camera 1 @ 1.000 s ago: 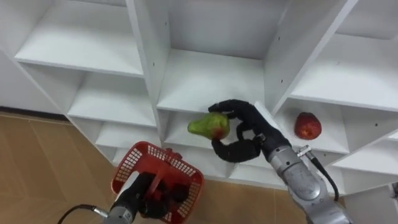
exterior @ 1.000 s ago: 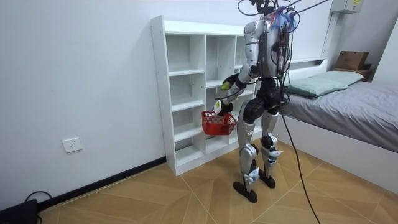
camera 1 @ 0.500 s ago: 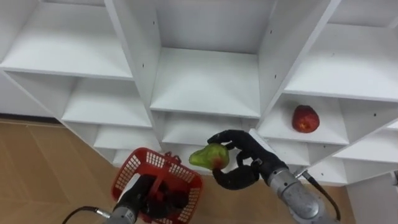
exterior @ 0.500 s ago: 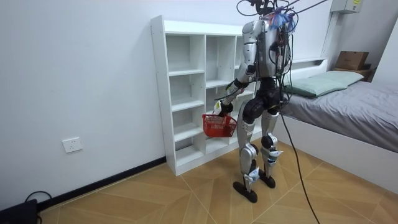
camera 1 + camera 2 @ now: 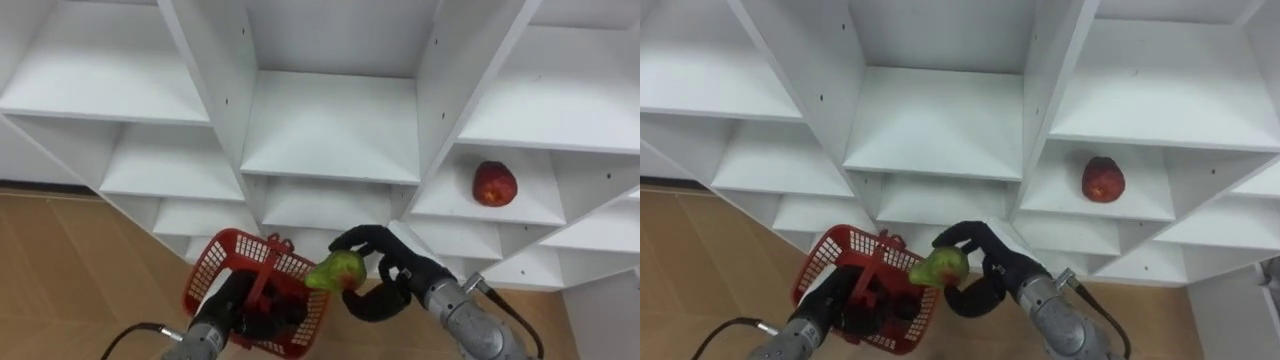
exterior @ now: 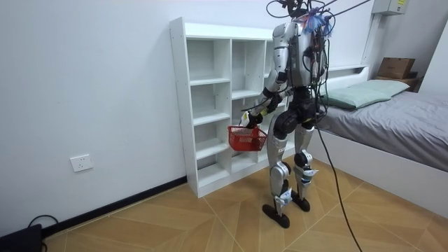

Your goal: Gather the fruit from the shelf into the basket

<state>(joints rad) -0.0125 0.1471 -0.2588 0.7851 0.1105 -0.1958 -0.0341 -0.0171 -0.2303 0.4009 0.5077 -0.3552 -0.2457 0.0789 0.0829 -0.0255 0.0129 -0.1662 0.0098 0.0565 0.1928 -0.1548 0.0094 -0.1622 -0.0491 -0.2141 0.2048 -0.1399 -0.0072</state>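
Observation:
My right hand (image 5: pixel 385 287) (image 5: pixel 985 273) is shut on a green pear with a red blush (image 5: pixel 337 271) (image 5: pixel 939 267), held just above the right rim of the red basket (image 5: pixel 215 262) (image 5: pixel 824 253). My left hand (image 5: pixel 237 308) (image 5: pixel 836 301) grips the basket's handle from below, low in front of the white closet (image 5: pixel 330 120). My left hand's dark fingers show in the basket. A red apple (image 5: pixel 494 184) (image 5: pixel 1101 179) rests on a shelf in the closet's right column. In the room view I stand facing the closet (image 6: pixel 210 98) with the basket (image 6: pixel 246 138) at hip height.
The closet's other compartments show bare white shelves. Wooden floor (image 5: pixel 70 270) lies below at the left. In the room view a bed (image 6: pixel 392 119) stands behind me at the room view's right, and a wall socket (image 6: pixel 81 163) is at the left.
My right hand has carried the pear down and left from the middle shelf to the basket's rim. The camera has tipped, so the shelves sit higher in view.

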